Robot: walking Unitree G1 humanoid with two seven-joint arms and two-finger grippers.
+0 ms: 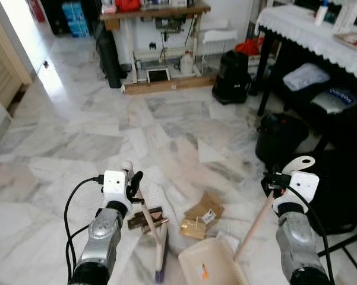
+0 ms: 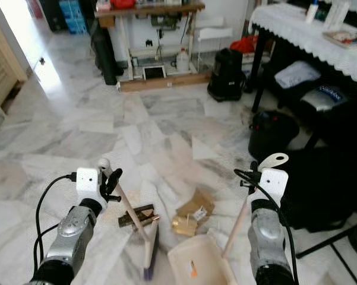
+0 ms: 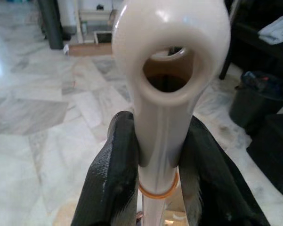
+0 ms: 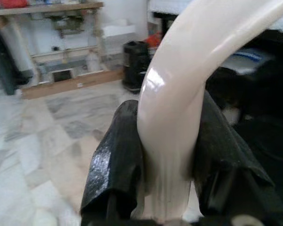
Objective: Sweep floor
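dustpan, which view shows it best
The left eye view: the dustpan lies open on the floor by the cardboard scraps, its handle in the right gripper. The right eye view shows the same. The right wrist view shows its cream handle top.

Two silver ribbed metal forearms, each ending in a white boxy wrist block. Black cables loop off left arm [image 1: 101, 237], one runs along right arm [image 1: 297, 243]. Glossy black rubbery fingers [image 3: 110, 188].
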